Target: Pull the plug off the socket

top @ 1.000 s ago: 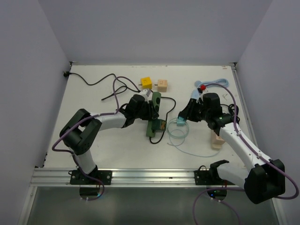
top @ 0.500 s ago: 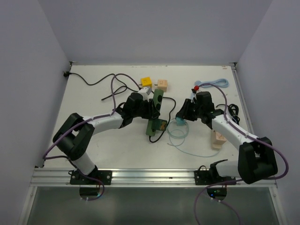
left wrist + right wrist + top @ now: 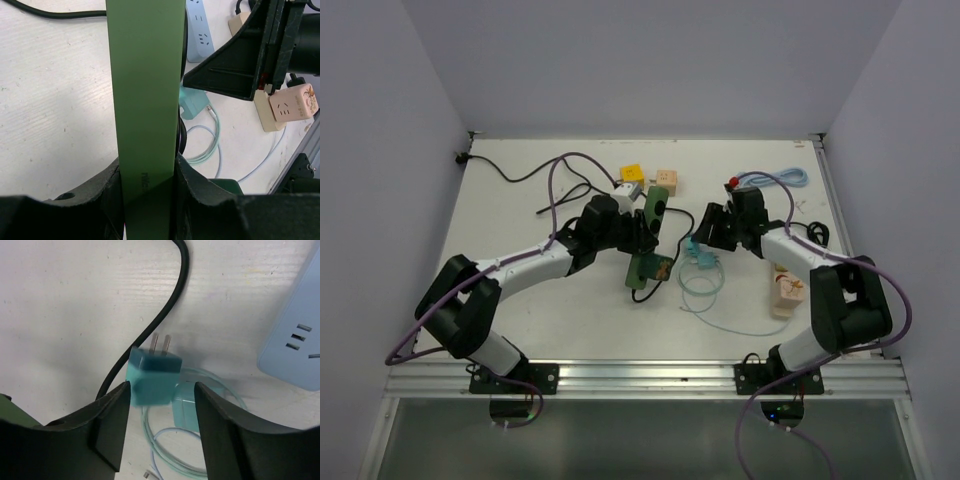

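The dark green socket strip is held slanted over the table's middle, and my left gripper is shut on its sides. In the left wrist view the strip runs up between the fingers. The teal plug cube is off the strip, just right of it. In the right wrist view the plug is blurred, prongs up, between the wide-apart jaws of my right gripper. It sits close to the left finger, and nothing grips it. My right gripper hovers by the plug.
A teal cable coil lies below the plug. The light blue strip is to the right. A yellow cube, a beige cube and black cords lie at the back. A beige adapter sits at the right.
My right arm has swung toward the back, and the teal plug has shifted a little up and left. My left gripper has lifted the green strip slightly.
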Controlling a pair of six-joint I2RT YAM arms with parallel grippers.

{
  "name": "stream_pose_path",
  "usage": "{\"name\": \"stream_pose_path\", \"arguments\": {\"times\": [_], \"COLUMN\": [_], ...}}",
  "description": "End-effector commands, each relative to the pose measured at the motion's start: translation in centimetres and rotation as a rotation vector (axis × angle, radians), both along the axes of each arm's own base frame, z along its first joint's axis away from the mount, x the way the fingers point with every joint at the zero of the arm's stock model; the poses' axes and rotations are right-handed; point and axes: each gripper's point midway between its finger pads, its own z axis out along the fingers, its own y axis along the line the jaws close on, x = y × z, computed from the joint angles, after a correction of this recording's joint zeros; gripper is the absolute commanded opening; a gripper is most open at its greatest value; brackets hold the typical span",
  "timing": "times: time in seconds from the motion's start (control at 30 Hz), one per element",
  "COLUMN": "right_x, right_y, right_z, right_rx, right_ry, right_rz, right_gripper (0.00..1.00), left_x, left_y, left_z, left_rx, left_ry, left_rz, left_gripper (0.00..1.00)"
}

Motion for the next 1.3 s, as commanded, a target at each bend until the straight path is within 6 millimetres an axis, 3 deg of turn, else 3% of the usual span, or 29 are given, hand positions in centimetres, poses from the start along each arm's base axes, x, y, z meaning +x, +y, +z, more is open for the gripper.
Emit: {"name": "stream_pose_path", "arguments": {"times": [0.0, 0.17, 0.37, 0.4, 0.63, 0.8, 1.0, 1.13, 1.27], "right_x": [2.3, 2.2, 0.5, 0.0, -4.5, -7.2, -9.6, -11.2, -11.4], "right_y": [0.5, -0.1, -0.3, 0.0, 0.7, 2.0, 2.9, 4.7, 6.1], "right_z": [2.0, 2.9, 6.2, 7.2, 7.2, 9.7, 11.4, 11.0, 10.4], "right_rx": [0.020, 0.001, 0.024, 0.048, 0.148, 0.285, 0.320, 0.333, 0.311], "right_ry": [-0.079, -0.087, -0.150, -0.169, -0.123, -0.160, -0.206, -0.175, -0.186], "right_rz": [0.013, 0.012, 0.029, 0.047, 0.085, 0.118, 0.115, 0.176, 0.215], "right_gripper": [0.59, 0.62, 0.63, 0.64, 0.72, 0.77, 0.84, 0.91, 0.98], "left_x": [0.2, 0.1, 0.6, 0.7, 1.0, 1.7, 2.4, 3.0, 2.8], "left_y": [-0.6, -0.5, -0.4, -0.4, -0.9, -1.2, -1.8, -2.6, -3.9], "left_z": [3.4, 3.2, 3.7, 3.7, 4.6, 4.8, 4.2, 4.4, 4.9], "left_rx": [-0.062, -0.056, -0.061, -0.062, -0.107, -0.120, -0.151, -0.194, -0.245], "left_ry": [-0.094, -0.093, -0.102, -0.100, -0.106, -0.097, -0.055, -0.035, -0.010], "left_rz": [-0.032, -0.027, -0.005, -0.001, 0.012, 0.039, 0.074, 0.091, 0.066], "left_gripper": [0.00, 0.00, 0.00, 0.00, 0.00, 0.00, 0.00, 0.00, 0.00]}}
